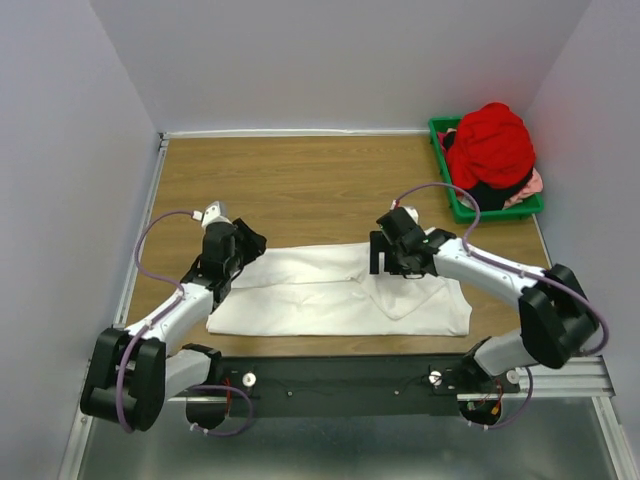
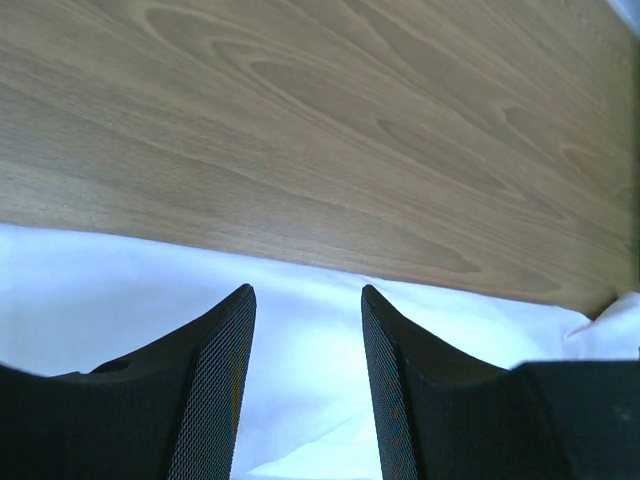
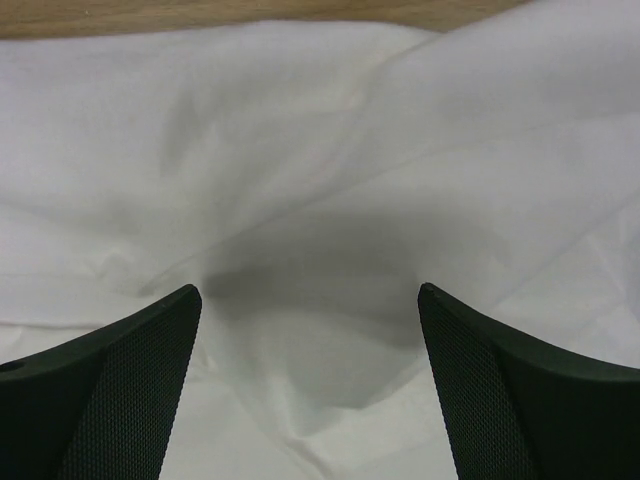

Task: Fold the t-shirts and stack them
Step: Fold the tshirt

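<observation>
A white t-shirt (image 1: 330, 295) lies folded into a wide band on the wooden table near the front edge. My left gripper (image 1: 243, 247) is open just above the shirt's far left edge; its view shows the white cloth (image 2: 120, 300) under the spread fingers (image 2: 225, 380). My right gripper (image 1: 385, 262) is open over the shirt's far middle; its view shows rumpled white cloth (image 3: 320, 250) between wide fingers (image 3: 130, 380). A red t-shirt (image 1: 492, 142) is heaped on dark and pink ones in the bin.
A green plastic bin (image 1: 452, 195) stands at the far right corner of the table (image 1: 300, 180). Grey walls close in the table on three sides. A metal rail (image 1: 350, 385) with the arm bases runs along the near edge.
</observation>
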Controlling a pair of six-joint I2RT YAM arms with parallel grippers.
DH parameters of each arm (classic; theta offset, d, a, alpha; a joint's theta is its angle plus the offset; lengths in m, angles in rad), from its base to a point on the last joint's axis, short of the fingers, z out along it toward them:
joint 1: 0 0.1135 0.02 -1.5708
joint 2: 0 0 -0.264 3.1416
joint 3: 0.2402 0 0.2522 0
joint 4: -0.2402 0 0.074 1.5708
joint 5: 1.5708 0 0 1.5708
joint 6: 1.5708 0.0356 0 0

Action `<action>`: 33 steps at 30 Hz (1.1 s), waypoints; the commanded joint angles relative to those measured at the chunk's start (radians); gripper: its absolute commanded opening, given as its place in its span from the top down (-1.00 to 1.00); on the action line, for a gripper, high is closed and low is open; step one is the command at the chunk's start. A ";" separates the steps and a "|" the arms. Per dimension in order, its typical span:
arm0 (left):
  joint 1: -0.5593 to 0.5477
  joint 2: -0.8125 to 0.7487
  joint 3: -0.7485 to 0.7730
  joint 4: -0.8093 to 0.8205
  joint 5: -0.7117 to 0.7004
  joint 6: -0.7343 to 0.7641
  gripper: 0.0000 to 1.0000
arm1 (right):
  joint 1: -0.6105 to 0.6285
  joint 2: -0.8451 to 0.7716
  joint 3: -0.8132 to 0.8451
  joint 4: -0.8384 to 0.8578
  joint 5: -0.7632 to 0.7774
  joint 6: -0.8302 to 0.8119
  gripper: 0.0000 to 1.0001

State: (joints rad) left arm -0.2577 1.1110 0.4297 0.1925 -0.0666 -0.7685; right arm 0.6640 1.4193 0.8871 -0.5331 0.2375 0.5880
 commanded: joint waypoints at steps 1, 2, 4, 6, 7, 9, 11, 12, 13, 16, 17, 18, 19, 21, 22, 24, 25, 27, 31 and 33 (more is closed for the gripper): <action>-0.005 0.058 0.003 0.062 0.062 0.005 -0.09 | -0.014 0.101 0.049 0.182 -0.001 -0.076 -0.89; -0.005 0.073 0.006 0.067 0.104 0.008 -0.09 | -0.015 0.143 0.061 0.206 -0.010 -0.086 -0.89; -0.005 0.120 0.011 0.071 0.122 0.015 -0.09 | -0.017 0.188 0.072 0.228 -0.020 -0.096 -0.89; -0.006 0.141 0.020 0.071 0.119 0.026 -0.09 | -0.021 0.246 0.085 0.252 -0.030 -0.103 -0.89; -0.008 0.142 0.021 0.070 0.108 0.031 -0.08 | -0.021 0.266 0.090 0.262 -0.033 -0.105 -0.89; -0.011 0.139 0.032 0.061 0.074 0.041 -0.08 | -0.023 0.329 0.110 0.283 -0.041 -0.105 -0.89; -0.018 0.138 0.050 0.036 0.027 0.052 -0.08 | -0.023 0.371 0.133 0.295 -0.053 -0.100 -0.88; -0.031 0.145 0.056 0.029 0.018 0.054 -0.08 | -0.023 0.406 0.157 0.300 -0.056 -0.097 -0.87; -0.041 0.151 0.067 0.022 0.008 0.054 -0.08 | -0.023 0.423 0.171 0.303 -0.058 -0.094 -0.87; -0.078 0.188 0.078 0.018 0.001 0.044 -0.08 | -0.024 0.478 0.228 0.306 -0.050 -0.086 -0.87; -0.086 0.200 0.081 0.018 0.005 0.032 -0.08 | -0.026 0.490 0.245 0.305 -0.044 -0.086 -0.87; -0.094 0.210 0.083 0.021 0.008 0.028 -0.08 | -0.027 0.503 0.257 0.305 -0.043 -0.086 -0.87; -0.107 0.225 0.083 0.022 0.010 0.021 -0.08 | -0.029 0.512 0.268 0.306 -0.043 -0.086 -0.87; -0.121 0.237 0.086 0.028 0.011 0.012 -0.08 | -0.037 0.540 0.305 0.305 -0.044 -0.091 -0.87; -0.129 0.248 0.087 0.031 0.011 0.008 -0.08 | -0.040 0.549 0.317 0.305 -0.043 -0.091 -0.87; -0.153 0.266 0.095 0.039 0.016 0.002 -0.07 | -0.050 0.575 0.352 0.305 -0.046 -0.099 -0.87; -0.163 0.279 0.099 0.041 0.019 0.001 -0.07 | -0.055 0.586 0.363 0.305 -0.049 -0.100 -0.87; -0.172 0.317 0.113 0.041 0.034 0.005 -0.07 | -0.067 0.605 0.397 0.305 -0.056 -0.106 -0.87; -0.172 0.384 0.121 0.048 0.045 0.017 -0.07 | -0.095 0.616 0.443 0.303 -0.073 -0.119 -0.88; -0.169 0.417 0.138 0.041 0.048 0.026 -0.07 | -0.122 0.612 0.455 0.303 -0.092 -0.125 -0.89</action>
State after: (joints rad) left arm -0.4274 1.4715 0.5434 0.2409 -0.0246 -0.7563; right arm 0.5900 1.9789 1.3170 -0.2806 0.1959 0.4770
